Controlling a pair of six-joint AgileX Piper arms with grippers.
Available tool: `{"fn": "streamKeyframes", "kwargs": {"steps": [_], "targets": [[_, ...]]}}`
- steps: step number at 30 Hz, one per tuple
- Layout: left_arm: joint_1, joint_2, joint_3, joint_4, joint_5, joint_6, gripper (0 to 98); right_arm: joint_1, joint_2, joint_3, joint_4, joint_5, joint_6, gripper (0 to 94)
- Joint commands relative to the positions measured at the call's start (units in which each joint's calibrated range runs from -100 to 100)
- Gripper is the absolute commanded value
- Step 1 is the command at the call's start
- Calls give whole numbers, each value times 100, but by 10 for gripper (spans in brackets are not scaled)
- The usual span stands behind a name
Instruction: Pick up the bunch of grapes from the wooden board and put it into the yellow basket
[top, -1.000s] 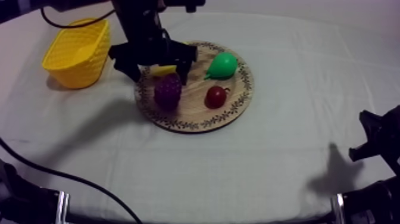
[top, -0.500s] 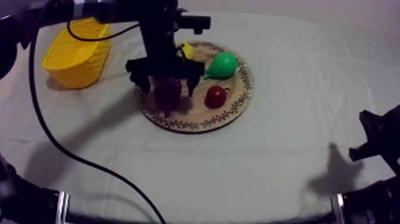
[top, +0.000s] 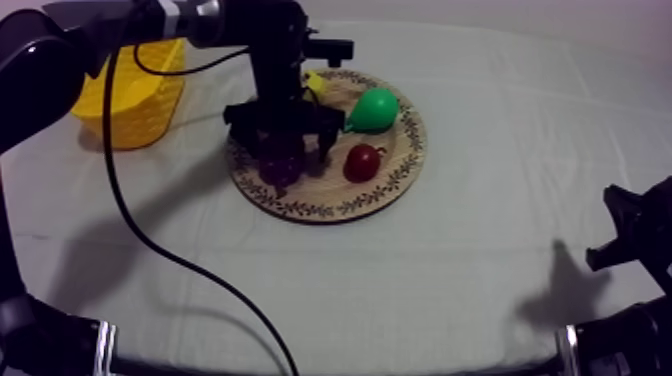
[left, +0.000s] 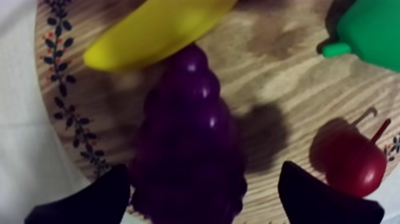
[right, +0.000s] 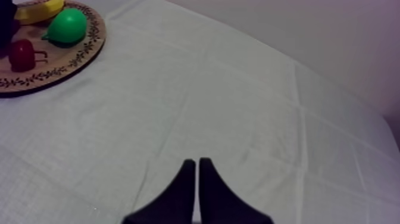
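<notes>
Lower right of top view: R arm (top: 640, 240) sits low at the edge. R gripper (right: 196, 162) fingers are pressed together, nothing btwn. Upper centre: wooden board (top: 395, 190) w/ bunch of grapes (top: 281, 162) on its left part, small red fruit (top: 361, 162) beside, pear (top: 375, 110) and banana (top: 315, 85) behind. L gripper (top: 284, 140) fingers are apart, one each side of the grapes, not clamped. Upper left: yellow basket (top: 150, 105), apart from the board.

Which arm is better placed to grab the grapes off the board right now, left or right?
Left. The left tool is open and straddles the bunch of grapes on the wooden board. The right tool is shut, well away over the cloth.
</notes>
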Motion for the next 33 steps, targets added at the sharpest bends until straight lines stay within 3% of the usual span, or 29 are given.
{"fn": "streamKeyframes", "kwargs": {"steps": [1, 14, 22, 33], "targets": [[-11, 64, -41, 9, 4, 13, 912, -1, 0, 0, -1, -1, -2, 3], [-75, 185, -70, 24, -1, 97, 539, -1, 0, 0, -1, -1, -2, 3], [-6, -405, 161, -18, 18, -44, 551, -1, 0, 0, -1, -1, -2, 3], [115, -1977, 108, -14, 690, -102, 564, -1, 0, 0, -1, -1, -2, 3]]}}
